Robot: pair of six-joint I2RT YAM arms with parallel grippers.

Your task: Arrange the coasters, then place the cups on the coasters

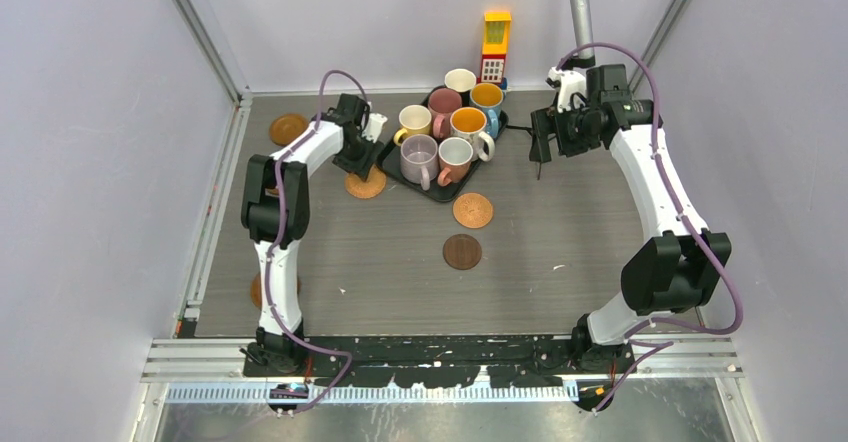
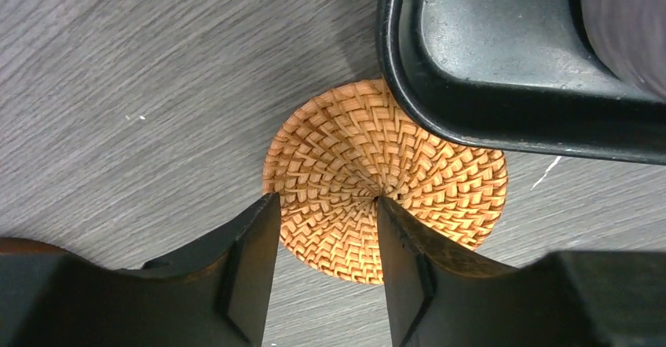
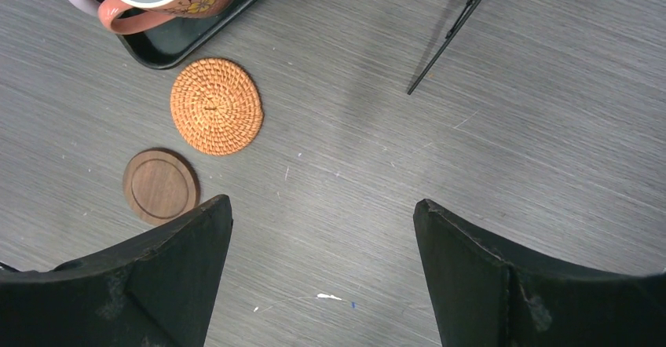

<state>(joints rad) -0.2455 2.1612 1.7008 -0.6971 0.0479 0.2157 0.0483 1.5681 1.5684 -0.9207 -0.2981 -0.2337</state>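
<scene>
Left gripper (image 2: 326,202): jaws half-parted, nothing clamped, tips over the orange woven round coaster (image 2: 353,151). Coaster lies flat at 8 o'clock of the black rectangular tray (image 2: 471,119), whose rim overlaps it. Right gripper (image 3: 322,204): jaws fully released, empty.

Mugs all upright, packed tight on the black tray (image 2: 487,56): lilac mug (image 1: 419,157) and salmon mug (image 1: 455,154) nearest, pale yellow mug (image 1: 414,119) behind, blue mug (image 1: 489,97) showing an orange inside. Coasters lie flat, scattered: a woven orange coaster (image 2: 369,166) against the tray's corner, a second woven coaster (image 3: 216,106) near a dark wooden coaster (image 3: 160,185), a far-left coaster (image 1: 288,128) well apart.
</scene>
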